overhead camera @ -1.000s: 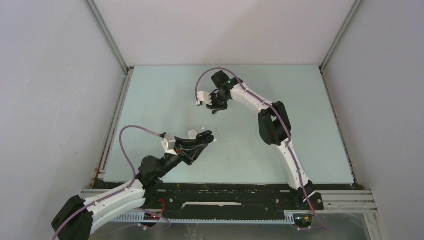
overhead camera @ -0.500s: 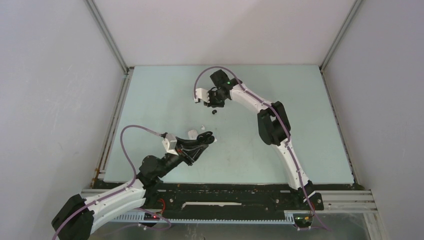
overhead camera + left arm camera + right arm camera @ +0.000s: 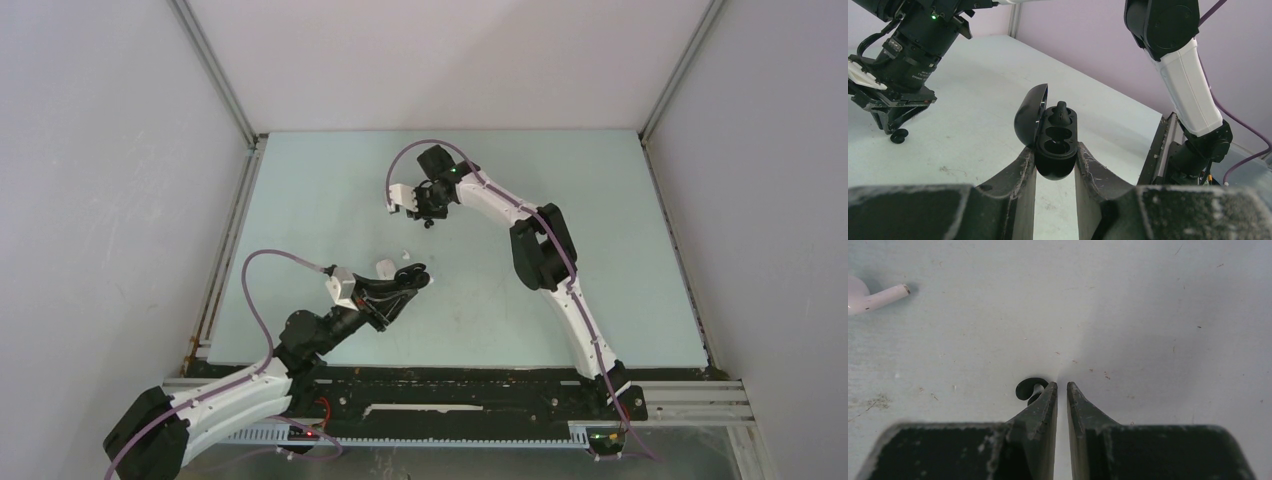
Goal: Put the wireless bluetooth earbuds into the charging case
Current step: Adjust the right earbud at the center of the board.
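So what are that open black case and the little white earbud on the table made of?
Black case: apparently hard plastic, smooth semi-matte shell with soft highlights on its lid and moulded sockets. White earbud: likely glossy plastic, shiny rounded head and thin stem with a darker tip, possibly metal.

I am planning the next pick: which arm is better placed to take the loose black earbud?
Right. The right gripper is beside the black earbud; the left gripper is shut on the black case.
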{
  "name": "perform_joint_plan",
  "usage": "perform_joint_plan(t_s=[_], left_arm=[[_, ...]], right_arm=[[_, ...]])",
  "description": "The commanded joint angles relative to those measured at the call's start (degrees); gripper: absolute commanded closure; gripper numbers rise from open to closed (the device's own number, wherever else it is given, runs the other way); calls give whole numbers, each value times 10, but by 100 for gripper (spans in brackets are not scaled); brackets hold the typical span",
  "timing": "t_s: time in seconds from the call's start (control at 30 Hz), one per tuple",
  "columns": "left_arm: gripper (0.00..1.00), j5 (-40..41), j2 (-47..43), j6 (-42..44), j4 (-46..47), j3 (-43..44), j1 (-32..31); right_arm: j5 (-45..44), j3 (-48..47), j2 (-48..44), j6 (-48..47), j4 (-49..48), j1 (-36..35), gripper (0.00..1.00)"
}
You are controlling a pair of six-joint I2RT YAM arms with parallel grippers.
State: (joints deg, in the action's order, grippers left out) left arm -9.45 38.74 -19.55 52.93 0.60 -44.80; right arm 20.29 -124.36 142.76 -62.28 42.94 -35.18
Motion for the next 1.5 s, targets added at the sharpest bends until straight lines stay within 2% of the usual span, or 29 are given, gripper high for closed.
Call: perform_joint_plan(t_s=[0.0,0.63,1.47], left_arm=[[100,-6,2,3,22,-58,6],[100,-3,3,3,15,-55,6],[100,-3,12,-3,15,-50,6]], right_arm=[[-3,-9,-9,-11,36,-3,83],[-13,9,-30,-38,104,-6,76],[-12,45,-66,-26,184,-4,75]])
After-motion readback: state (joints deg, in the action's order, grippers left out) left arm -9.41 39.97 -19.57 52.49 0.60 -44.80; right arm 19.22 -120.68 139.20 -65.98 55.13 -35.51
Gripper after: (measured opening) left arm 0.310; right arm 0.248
